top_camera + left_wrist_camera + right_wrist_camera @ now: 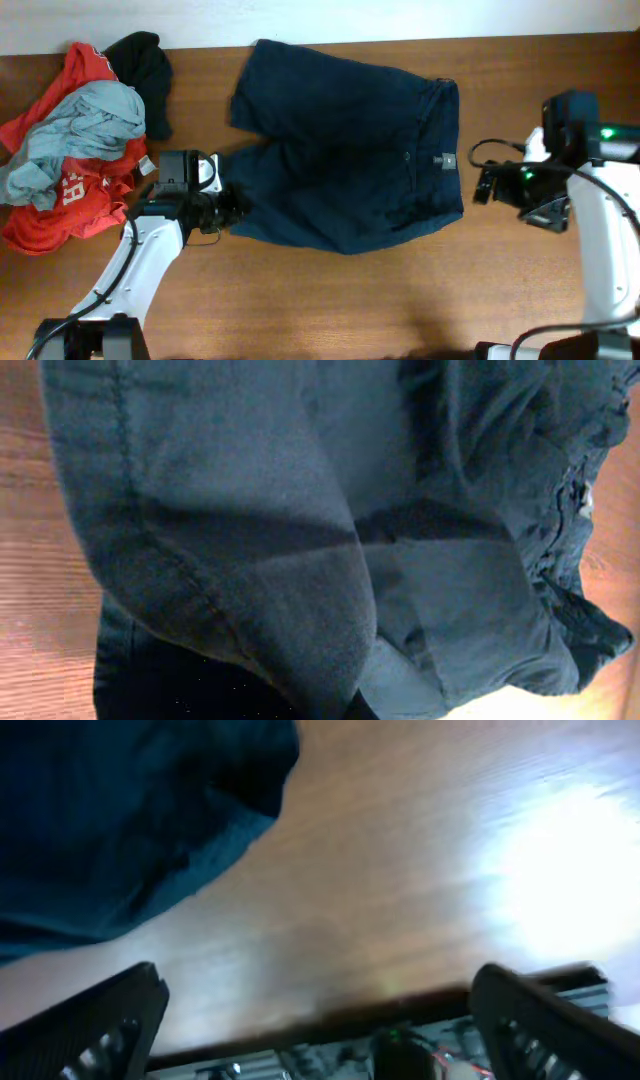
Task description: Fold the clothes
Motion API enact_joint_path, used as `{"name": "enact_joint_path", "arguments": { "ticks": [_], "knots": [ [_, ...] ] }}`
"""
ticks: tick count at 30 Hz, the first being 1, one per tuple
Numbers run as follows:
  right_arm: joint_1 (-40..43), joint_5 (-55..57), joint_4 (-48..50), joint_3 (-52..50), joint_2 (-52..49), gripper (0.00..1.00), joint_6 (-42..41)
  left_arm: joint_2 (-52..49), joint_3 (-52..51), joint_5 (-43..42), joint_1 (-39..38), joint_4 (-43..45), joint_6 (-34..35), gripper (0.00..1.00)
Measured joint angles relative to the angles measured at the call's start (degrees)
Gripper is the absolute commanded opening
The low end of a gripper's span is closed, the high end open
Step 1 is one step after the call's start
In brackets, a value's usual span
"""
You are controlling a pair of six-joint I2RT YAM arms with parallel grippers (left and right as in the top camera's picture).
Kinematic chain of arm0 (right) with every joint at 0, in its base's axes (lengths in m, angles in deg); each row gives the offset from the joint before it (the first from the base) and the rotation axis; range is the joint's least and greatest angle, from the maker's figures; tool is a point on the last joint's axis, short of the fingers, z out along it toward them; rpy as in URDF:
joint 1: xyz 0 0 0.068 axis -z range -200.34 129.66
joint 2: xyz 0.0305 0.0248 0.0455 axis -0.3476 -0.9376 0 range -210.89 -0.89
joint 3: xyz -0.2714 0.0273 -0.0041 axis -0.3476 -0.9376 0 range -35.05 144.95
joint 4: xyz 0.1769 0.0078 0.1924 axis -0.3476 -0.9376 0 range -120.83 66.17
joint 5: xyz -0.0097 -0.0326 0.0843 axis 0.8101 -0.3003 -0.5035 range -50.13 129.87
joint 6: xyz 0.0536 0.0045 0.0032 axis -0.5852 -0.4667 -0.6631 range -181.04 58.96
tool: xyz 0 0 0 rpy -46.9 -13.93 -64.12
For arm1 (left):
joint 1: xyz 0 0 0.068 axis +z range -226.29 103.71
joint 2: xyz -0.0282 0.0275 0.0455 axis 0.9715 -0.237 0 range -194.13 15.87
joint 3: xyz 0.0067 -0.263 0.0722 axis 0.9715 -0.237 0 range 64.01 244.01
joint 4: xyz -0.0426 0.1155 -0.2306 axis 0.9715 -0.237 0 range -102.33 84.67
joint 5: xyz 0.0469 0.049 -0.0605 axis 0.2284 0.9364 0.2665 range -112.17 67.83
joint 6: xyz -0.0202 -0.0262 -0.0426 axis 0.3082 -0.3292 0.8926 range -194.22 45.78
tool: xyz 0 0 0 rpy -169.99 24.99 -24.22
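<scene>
Fingers of our left gripper (236,206) are clenched hard, seemingly on the near leg hem of the clothes (350,140). Our right gripper (320,1020) hangs released, fingers (100,1020) wide, just off the waistband. We see the clothes spread flat on the bench (400,300), at its middle and reaching toward the far edge, waistband to the right. We judge them soft, limp and light, apt to sag, so hems and waistband corners are where to pinch.

Left hand (234,205) grips edge of navy shorts (350,150)
</scene>
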Motion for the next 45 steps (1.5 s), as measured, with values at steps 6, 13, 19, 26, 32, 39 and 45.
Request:
{"name": "enact_joint_path", "arguments": {
  "ticks": [6,13,19,26,32,39,45],
  "knots": [
    [0.00,-6.36,11.80,-10.34,-0.02,0.85,4.35,0.00,0.07,0.81,0.00,-0.52,-0.44,0.01],
    [0.00,-9.09,27.65,-20.06,-0.04,0.70,7.06,0.00,0.07,1.03,0.00,-0.79,-0.46,0.01],
    [-0.02,-11.26,38.84,-24.76,-0.07,0.60,7.19,0.00,0.07,1.07,0.00,-0.81,-0.63,0.01],
    [-0.02,-12.07,41.94,-28.04,-0.07,0.52,7.21,-0.02,0.07,1.22,0.00,-1.25,-0.63,0.01],
    [-1.64,-12.09,45.05,-29.77,-0.07,0.51,7.26,-0.02,0.07,1.92,0.00,-1.40,-0.63,0.01],
    [-3.98,-12.24,44.26,-31.76,-0.07,0.08,7.13,-0.02,0.07,2.03,0.00,-1.42,-0.63,0.01],
    [-3.32,-9.88,40.19,-31.93,-0.07,0.04,4.33,-0.02,0.07,2.32,0.00,-1.77,-0.63,0.01]
  ]
}}
